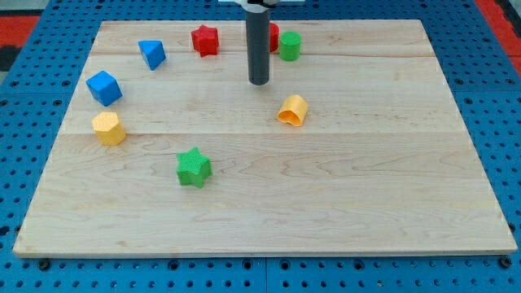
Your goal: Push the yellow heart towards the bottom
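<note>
The yellow heart point(292, 110) lies near the middle of the wooden board point(350, 203), slightly right of centre. My tip point(259, 82) is at the end of the dark rod, above and to the left of the heart, apart from it by a short gap. A second yellow block, hexagon-like point(108, 129), sits at the view's left.
A red star point(205, 40), a blue triangle-like block point(151, 54) and a blue cube point(104, 87) lie at the upper left. A green cylinder point(290, 45) and a red block point(273, 37), partly hidden by the rod, lie at the top. A green star point(193, 167) lies lower left of centre.
</note>
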Robot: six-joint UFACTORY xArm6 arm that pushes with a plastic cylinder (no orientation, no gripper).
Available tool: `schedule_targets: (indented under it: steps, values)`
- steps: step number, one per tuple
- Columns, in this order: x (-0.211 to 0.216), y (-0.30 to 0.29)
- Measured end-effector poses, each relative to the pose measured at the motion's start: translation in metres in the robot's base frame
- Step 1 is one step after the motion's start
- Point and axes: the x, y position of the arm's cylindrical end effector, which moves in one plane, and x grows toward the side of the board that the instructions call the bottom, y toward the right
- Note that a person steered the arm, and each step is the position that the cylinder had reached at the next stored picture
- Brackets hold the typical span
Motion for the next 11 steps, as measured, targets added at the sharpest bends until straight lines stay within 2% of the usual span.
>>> schedule_targets:
  steps: [2,4,5,6,8,9,10,11]
  values:
    - [0.022,0.072]
    - [0.048,-0.004]
    - [0.055,-0.021]
    - [0.027,0.004]
    - [0.060,0.045]
    - [0.080,0.020]
    - [0.080,0.022]
    - [0.094,0.077]
